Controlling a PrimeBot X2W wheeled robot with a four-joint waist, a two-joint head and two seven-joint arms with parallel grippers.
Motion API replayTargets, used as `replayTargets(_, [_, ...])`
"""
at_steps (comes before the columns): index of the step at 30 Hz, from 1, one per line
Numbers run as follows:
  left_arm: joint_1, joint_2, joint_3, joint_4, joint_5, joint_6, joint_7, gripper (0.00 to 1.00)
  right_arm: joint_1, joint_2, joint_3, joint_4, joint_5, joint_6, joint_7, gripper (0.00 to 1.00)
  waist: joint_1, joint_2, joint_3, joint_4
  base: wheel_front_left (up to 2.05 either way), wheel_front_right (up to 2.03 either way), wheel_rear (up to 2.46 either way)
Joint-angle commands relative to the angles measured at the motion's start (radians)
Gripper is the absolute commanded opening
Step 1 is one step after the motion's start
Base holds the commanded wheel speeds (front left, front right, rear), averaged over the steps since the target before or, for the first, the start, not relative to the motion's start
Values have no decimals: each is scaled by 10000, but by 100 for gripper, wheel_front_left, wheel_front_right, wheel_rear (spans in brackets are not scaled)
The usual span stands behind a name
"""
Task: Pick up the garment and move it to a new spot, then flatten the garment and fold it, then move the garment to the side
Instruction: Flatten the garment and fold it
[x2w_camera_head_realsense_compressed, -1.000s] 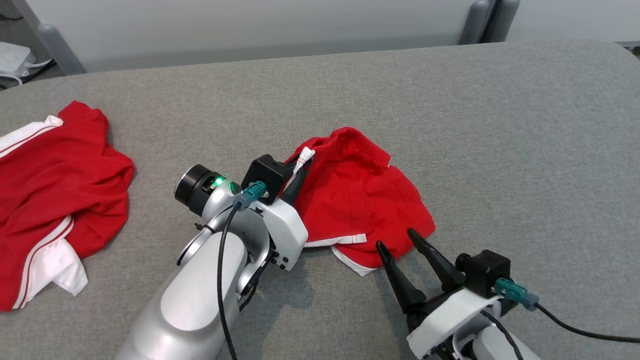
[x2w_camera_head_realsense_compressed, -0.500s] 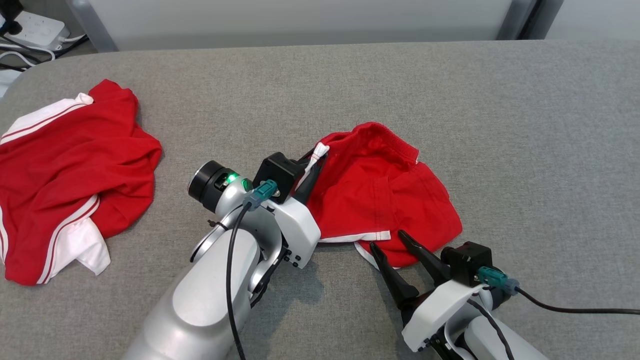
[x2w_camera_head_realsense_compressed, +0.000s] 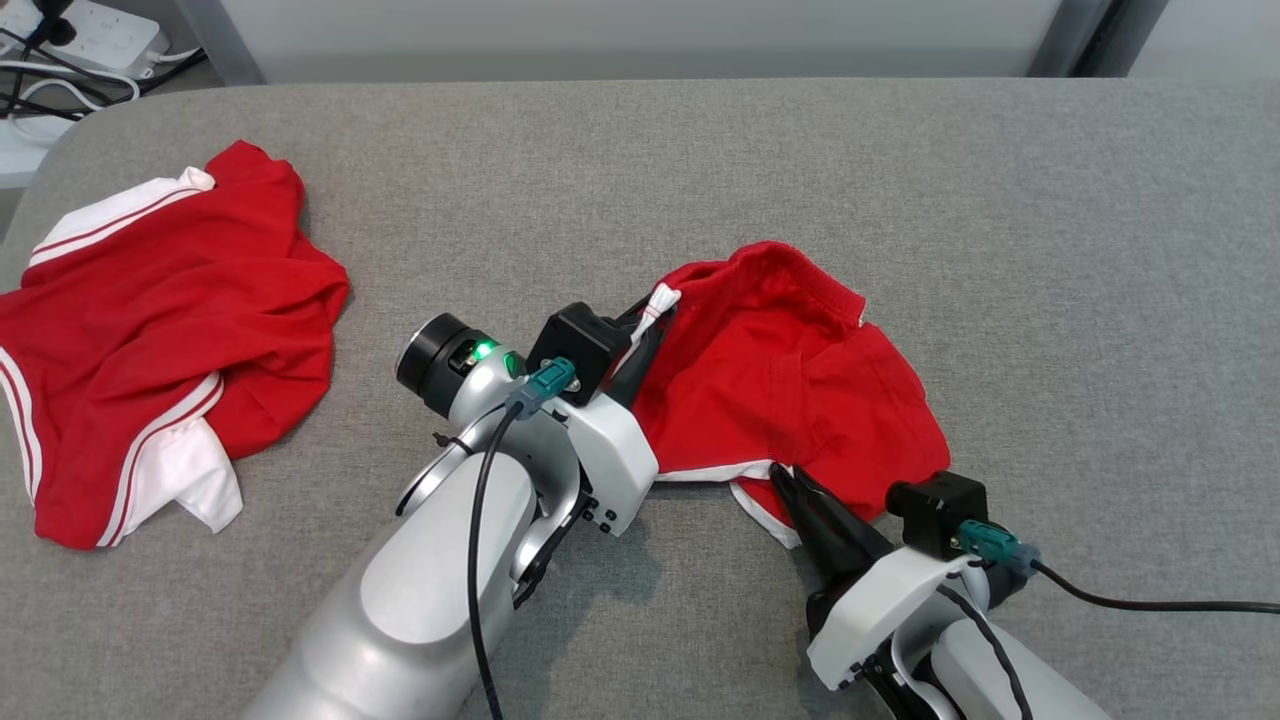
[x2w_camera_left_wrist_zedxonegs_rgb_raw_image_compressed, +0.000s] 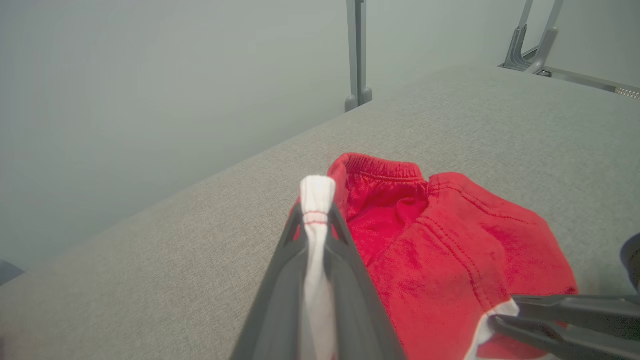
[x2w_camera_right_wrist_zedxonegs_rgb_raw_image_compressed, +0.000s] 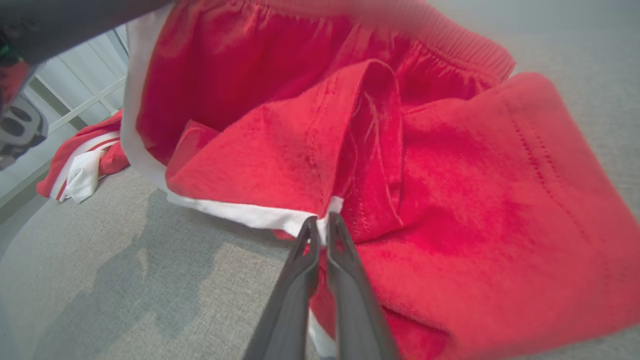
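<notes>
The garment, red shorts with white trim, lies crumpled in the middle of the grey table. My left gripper is shut on a white trimmed corner at the garment's upper left, and the pinched white cloth pokes out past the fingertips. My right gripper is at the near edge, its fingers closed together on the white hem. The red cloth bunches up just beyond those fingers. In the left wrist view the right gripper comes in from the lower right onto the garment.
A second red and white garment lies heaped at the table's left side, also seen in the right wrist view. A power strip with cables sits on the floor past the far left corner. Bare grey table stretches to the right and back.
My right gripper has moved forward onto the white hem and gone from wide open to shut on it. The left gripper keeps its hold. The head camera has shifted.
</notes>
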Motion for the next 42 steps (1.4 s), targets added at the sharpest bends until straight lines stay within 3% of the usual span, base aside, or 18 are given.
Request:
replayTargets(1, [-392, 85, 242, -220, -142, 93, -82, 0, -151, 144, 119, -103, -118, 71, -134, 0, 0, 0, -5, 9, 0, 0, 0])
replayTargets(9, [-227, 78, 433, 1, -589, 250, -268, 0, -101, 36, -262, -372, -338, 71, -134, 0, 0, 0, -207, -45, 0, 0, 0])
replayTargets(17, [34, 233, 1270, 161, -1464, 483, -652, 0, 595, -317, -1972, -2408, -692, 71, -134, 0, 0, 0, -660, -395, 0, 0, 0])
replayTargets(25, [332, 347, 3055, -442, -3599, 278, -509, 0, 767, -635, -3677, -4228, -1533, 71, -134, 0, 0, 0, -983, -759, 0, 0, 0])
replayTargets(33, [1705, 136, 4528, -1653, -6292, 527, -79, 0, 1277, -988, -4170, -4985, -2032, 71, -134, 0, 0, 0, -949, -603, 0, 0, 0])
replayTargets(37, [2601, 82, 4481, -1851, -7212, 741, 156, 0, 1824, -1055, -4214, -4909, -2032, 71, -134, 0, 0, 0, -816, -469, 0, 0, 0])
replayTargets(41, [3639, 65, 3613, -1617, -7641, 1042, 469, 0, 2423, -1109, -4347, -4558, -2155, 71, -134, 0, 0, 0, -606, -378, 0, 0, 0])
replayTargets(42, [3729, 65, 3443, -1536, -7629, 1051, 529, 4, 2469, -1108, -4360, -4514, -2156, 71, -134, 0, 0, 0, -575, -370, 0, 0, 0])
